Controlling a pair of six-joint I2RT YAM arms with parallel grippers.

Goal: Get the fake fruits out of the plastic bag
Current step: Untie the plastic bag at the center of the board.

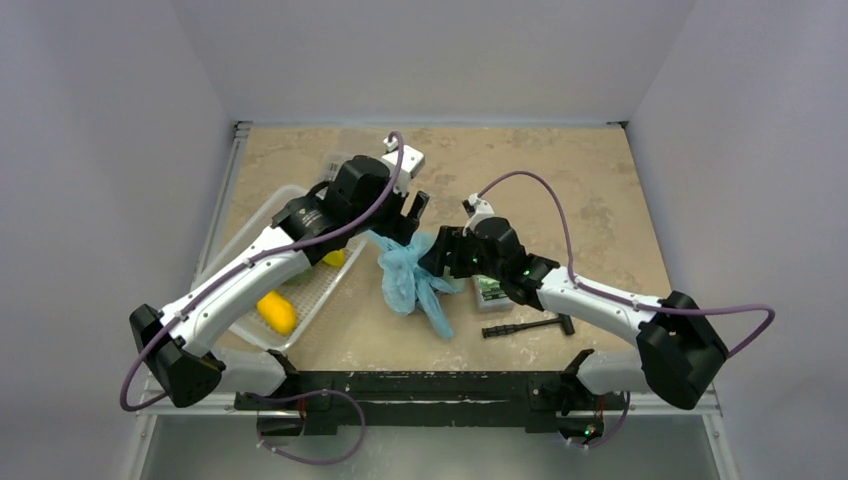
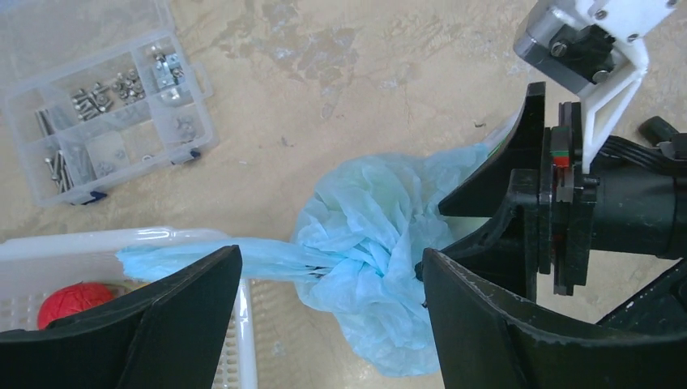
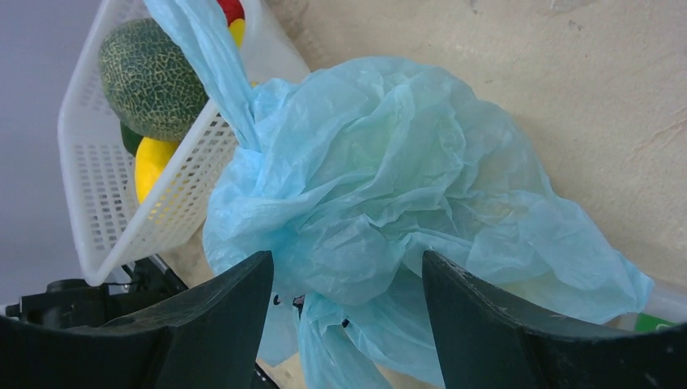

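A beige, marbled table [image 1: 600, 180] is seen from above, with the left arm [image 1: 240, 275] and the right arm [image 1: 600, 300] both reached in toward its middle. A white mesh basket [image 1: 312, 292] is set at the left side, partly covered by the left arm.

The plastic bag [image 1: 405, 275], light blue and crumpled into a bunch, is found on the table just right of the basket, between the two grippers. One of its loop handles is stretched over the basket's rim. Whether any fake fruits are inside cannot be told through the wrinkled film.

A clear compartment box [image 2: 109, 154] of screws and small metal parts is placed farther back, well apart from the bag.

The left gripper [image 1: 408, 218] is held over the far end of the bag. Its fingers [image 2: 186, 316] are spread wide, with the bunched film below them. The right gripper [image 1: 437, 255] is set against the bag's right side. Its fingers [image 3: 211, 316] are likewise parted, with the bag's bulk between them.

In the basket a netted green melon [image 3: 150, 77], a yellow fruit [image 1: 277, 312] and a red fruit [image 2: 71, 301] are seen.

A small green-and-white box [image 1: 490, 291] is partly hidden under the right arm. A black tool with a cross head [image 1: 525, 326] is laid just in front of it.
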